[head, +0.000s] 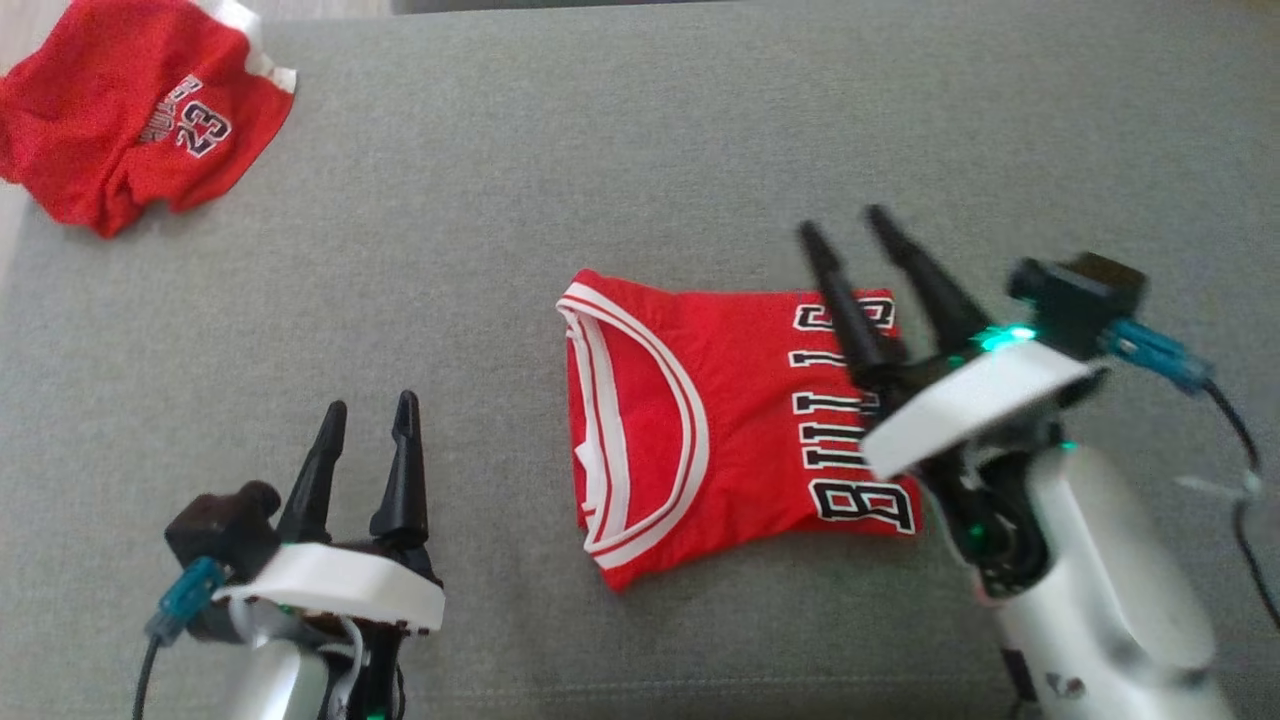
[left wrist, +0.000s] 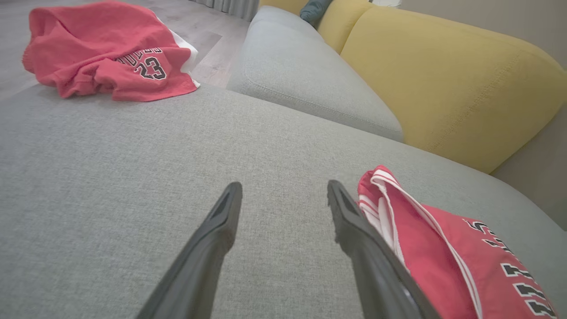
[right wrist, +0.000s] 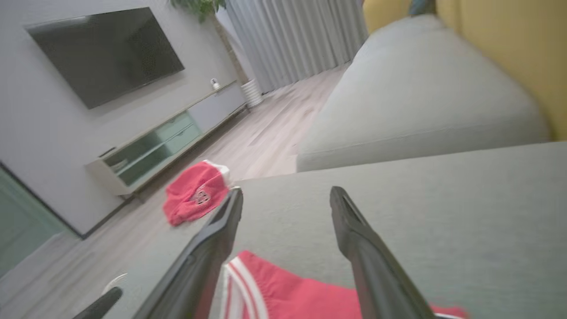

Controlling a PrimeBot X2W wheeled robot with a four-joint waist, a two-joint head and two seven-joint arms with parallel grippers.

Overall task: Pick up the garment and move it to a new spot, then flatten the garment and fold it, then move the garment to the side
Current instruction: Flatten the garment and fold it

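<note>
The right gripper [head: 842, 221] is nearer the folded jersey [head: 720, 420]
It hangs wide open over the right end of the jersey, whose long side runs left-right; the left gripper [head: 370, 403], also wide, sits well apart.

I see a folded red-and-white jersey [head: 740, 430] of soft matt cloth on a grey sofa seat [head: 600, 150] of coarse woven fabric.
</note>
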